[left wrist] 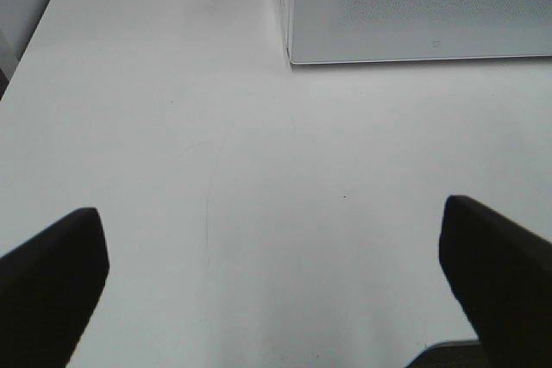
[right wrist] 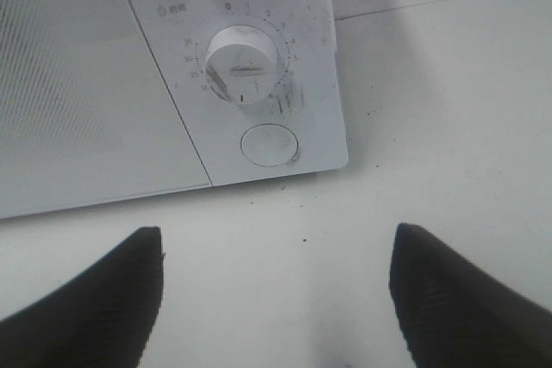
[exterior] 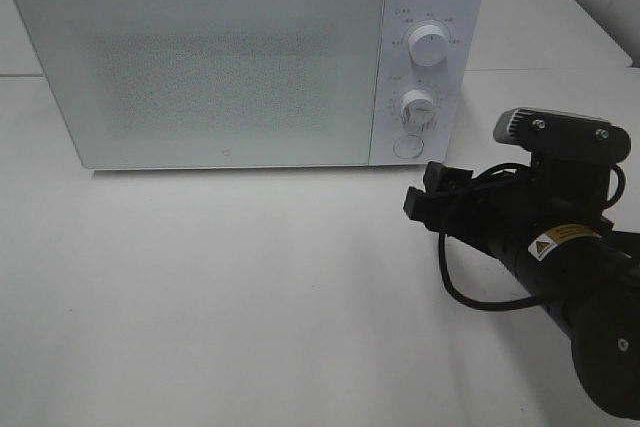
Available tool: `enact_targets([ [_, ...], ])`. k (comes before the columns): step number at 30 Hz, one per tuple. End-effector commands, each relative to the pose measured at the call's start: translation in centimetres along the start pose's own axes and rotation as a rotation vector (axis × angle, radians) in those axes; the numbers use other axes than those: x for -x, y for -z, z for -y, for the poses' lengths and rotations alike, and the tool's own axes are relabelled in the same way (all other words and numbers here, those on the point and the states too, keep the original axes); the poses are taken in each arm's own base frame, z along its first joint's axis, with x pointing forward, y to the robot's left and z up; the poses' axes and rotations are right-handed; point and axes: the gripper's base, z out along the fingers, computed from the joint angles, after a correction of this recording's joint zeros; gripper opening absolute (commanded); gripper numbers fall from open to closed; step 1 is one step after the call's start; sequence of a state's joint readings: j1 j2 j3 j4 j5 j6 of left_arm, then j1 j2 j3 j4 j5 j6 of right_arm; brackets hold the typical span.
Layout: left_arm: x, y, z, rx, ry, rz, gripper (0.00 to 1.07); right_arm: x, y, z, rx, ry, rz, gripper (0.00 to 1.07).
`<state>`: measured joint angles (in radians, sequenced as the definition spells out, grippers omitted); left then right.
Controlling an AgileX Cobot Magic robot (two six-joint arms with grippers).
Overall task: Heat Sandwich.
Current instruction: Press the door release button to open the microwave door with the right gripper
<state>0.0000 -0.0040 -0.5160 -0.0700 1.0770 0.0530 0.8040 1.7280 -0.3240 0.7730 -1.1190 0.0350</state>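
The sandwich is out of view in all three views. A white microwave (exterior: 220,67) stands at the back of the table with its door shut. My right gripper (exterior: 428,190) hovers in front of the control panel, open, with nothing between its fingers. In the right wrist view the right gripper (right wrist: 278,247) points at the round door button (right wrist: 269,145) below the lower knob (right wrist: 243,64). My left gripper (left wrist: 272,217) is open and empty over bare table, a short way from the microwave's (left wrist: 414,6) near corner. It does not show in the exterior view.
The control panel carries an upper knob (exterior: 430,47), a lower knob (exterior: 418,107) and a round button (exterior: 406,146). The white table (exterior: 250,287) spreads out in front of the microwave. A black cable (exterior: 470,297) loops off the right arm.
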Motion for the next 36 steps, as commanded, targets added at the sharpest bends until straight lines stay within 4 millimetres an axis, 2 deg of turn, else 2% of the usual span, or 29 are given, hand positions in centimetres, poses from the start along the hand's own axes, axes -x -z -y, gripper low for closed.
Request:
enact_targets([
  [1,0.01,0.09,0.02,-0.001,0.005,0.017,1.00,0.19,-0.03,-0.32,0.013,-0.211,0.011,0.71],
  [2,0.01,0.09,0.02,-0.001,0.005,0.017,1.00,0.19,-0.03,-0.32,0.013,-0.211,0.011,0.71],
  [3,0.01,0.09,0.02,-0.001,0.005,0.017,1.00,0.17,-0.03,-0.32,0.013,-0.348,0.009,0.71],
  [5,0.01,0.09,0.02,-0.001,0.005,0.017,1.00,0.17,-0.03,-0.32,0.014,-0.483,0.008,0.71],
  [6,0.01,0.09,0.02,-0.001,0.005,0.017,1.00,0.17,-0.03,-0.32,0.014,-0.626,0.007,0.71],
  [7,0.01,0.09,0.02,-0.001,0.005,0.017,1.00,0.17,-0.03,-0.32,0.014,-0.626,0.007,0.71],
  [10,0.01,0.09,0.02,-0.001,0.005,0.017,1.00,0.16,-0.03,-0.36,0.019,-0.863,0.002,0.71],
  [11,0.01,0.09,0.02,-0.001,0.005,0.017,1.00,0.16,-0.03,-0.38,0.021,-0.990,0.000,0.71],
  [12,0.01,0.09,0.02,-0.001,0.005,0.017,1.00,0.16,-0.03,-0.38,0.021,-0.990,0.000,0.71],
  [15,0.01,0.09,0.02,-0.001,0.005,0.017,1.00,0.16,-0.03,-0.38,0.022,-1.210,-0.003,0.69],
  [17,0.01,0.09,0.02,-0.001,0.005,0.017,1.00,0.16,-0.03,-0.38,0.022,-1.264,-0.003,0.68],
  [19,0.01,0.09,0.02,-0.001,0.005,0.017,1.00,0.16,-0.03,-0.38,0.022,-1.329,-0.004,0.63],
  [20,0.01,0.09,0.02,-0.001,0.005,0.017,1.00,0.16,-0.03,-0.38,0.022,-1.373,-0.004,0.56],
  [21,0.01,0.09,0.02,-0.001,0.005,0.017,1.00,0.16,-0.03,-0.38,0.022,-1.373,-0.004,0.56],
  [23,0.01,0.09,0.02,-0.001,0.005,0.017,1.00,0.16,-0.03,-0.35,0.019,-1.408,-0.002,0.45],
  [24,0.01,0.09,0.02,-0.001,0.005,0.017,1.00,0.15,-0.03,-0.34,0.017,-1.427,-0.003,0.33],
  [25,0.01,0.09,0.02,-0.001,0.005,0.017,1.00,0.15,-0.03,-0.34,0.017,-1.427,-0.003,0.33],
  [29,0.01,0.09,0.02,-0.001,0.005,0.017,1.00,-0.10,-0.03,-0.32,-0.005,-1.428,-0.024,0.00],
  [36,0.01,0.09,0.02,-0.001,0.005,0.017,1.00,-0.12,-0.03,-0.32,-0.006,-1.429,-0.025,0.00],
])
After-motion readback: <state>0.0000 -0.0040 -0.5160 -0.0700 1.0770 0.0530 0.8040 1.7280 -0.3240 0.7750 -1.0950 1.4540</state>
